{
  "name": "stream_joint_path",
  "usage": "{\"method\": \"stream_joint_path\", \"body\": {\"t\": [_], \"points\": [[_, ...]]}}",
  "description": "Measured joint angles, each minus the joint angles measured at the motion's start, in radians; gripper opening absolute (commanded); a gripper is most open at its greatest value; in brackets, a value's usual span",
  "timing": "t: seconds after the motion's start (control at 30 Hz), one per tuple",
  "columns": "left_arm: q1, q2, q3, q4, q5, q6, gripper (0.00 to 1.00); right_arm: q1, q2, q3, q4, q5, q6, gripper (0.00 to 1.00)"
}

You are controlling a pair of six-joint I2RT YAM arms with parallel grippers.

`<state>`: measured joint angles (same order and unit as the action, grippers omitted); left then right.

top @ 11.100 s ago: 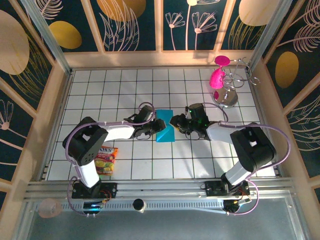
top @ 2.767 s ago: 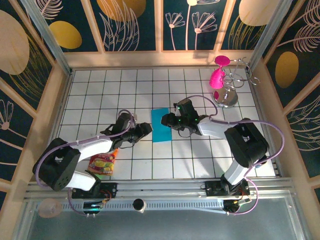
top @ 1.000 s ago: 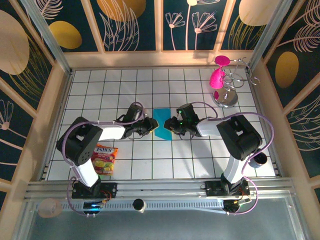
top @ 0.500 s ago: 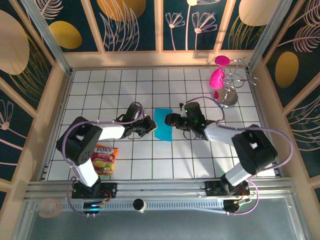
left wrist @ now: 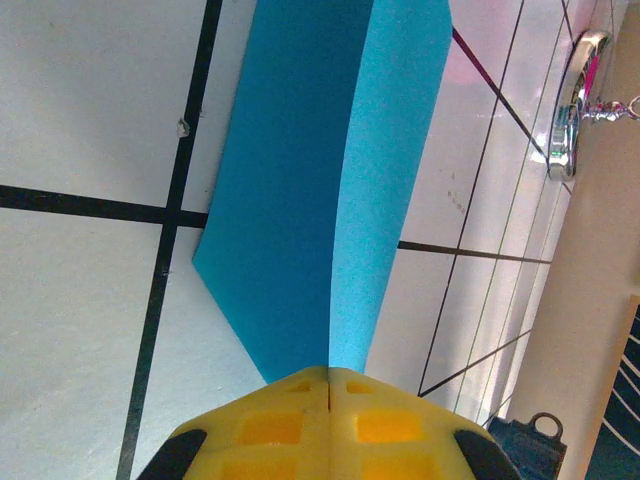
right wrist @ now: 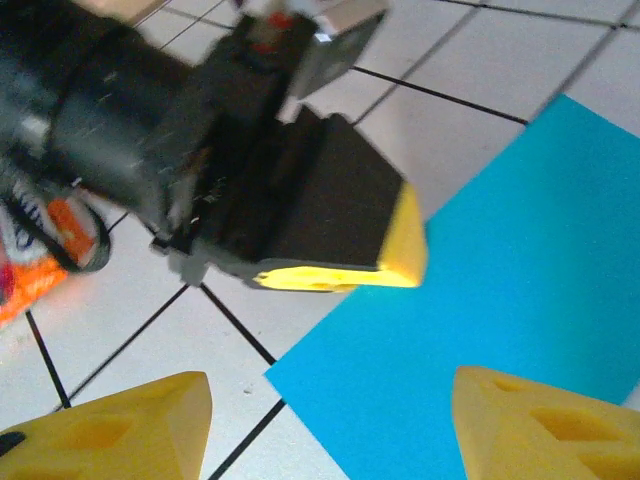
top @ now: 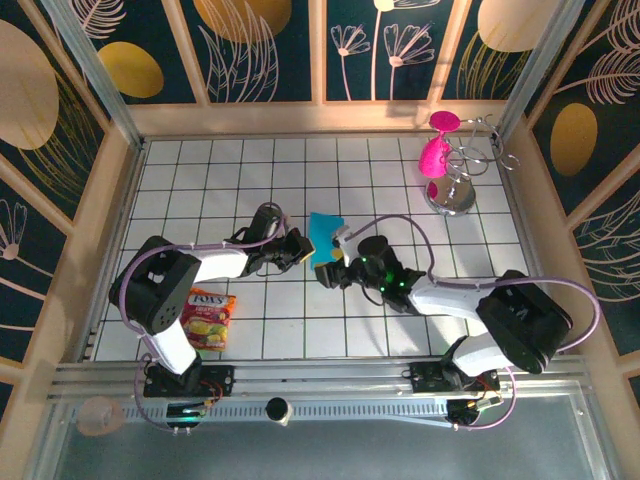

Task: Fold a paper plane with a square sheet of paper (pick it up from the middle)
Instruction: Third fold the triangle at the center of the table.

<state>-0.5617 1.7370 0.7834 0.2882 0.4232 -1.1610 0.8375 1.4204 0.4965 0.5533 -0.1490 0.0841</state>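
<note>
The turquoise sheet of paper lies mid-table, creased across its width, with one slanted corner at its near end. In the left wrist view the sheet of paper shows a darker and a lighter face meeting at a crease. My left gripper is shut on its near-left edge, its yellow fingertips pressed together on the crease. My right gripper sits just near of the sheet and is open. Its yellow fingertips stand wide apart over the paper's corner, touching nothing. The left gripper shows there too.
A red-and-yellow snack packet lies near the left arm's base. Pink goblets hang on a chrome rack at the back right. Wooden walls ring the white tiled table.
My left gripper has shut on the paper's edge. My right gripper has opened and moved toward the near side, over the sheet's near corner.
</note>
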Motion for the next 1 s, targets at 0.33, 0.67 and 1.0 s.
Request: {"method": "stream_joint_path", "body": {"t": [0.33,0.67,1.0], "points": [[0.0,0.0,-0.007,0.0,0.0,-0.011,0.0,0.097,0.14,-0.033,0.148,0.108,-0.258,0.63],[0.0,0.0,-0.01,0.001,0.0,-0.019,0.0,0.114,0.202,-0.033,0.223,0.267,-0.35,0.52],[0.0,0.0,-0.013,0.008,0.0,-0.023,0.01,0.159,0.206,-0.033,0.258,0.369,-0.404,0.38]]}}
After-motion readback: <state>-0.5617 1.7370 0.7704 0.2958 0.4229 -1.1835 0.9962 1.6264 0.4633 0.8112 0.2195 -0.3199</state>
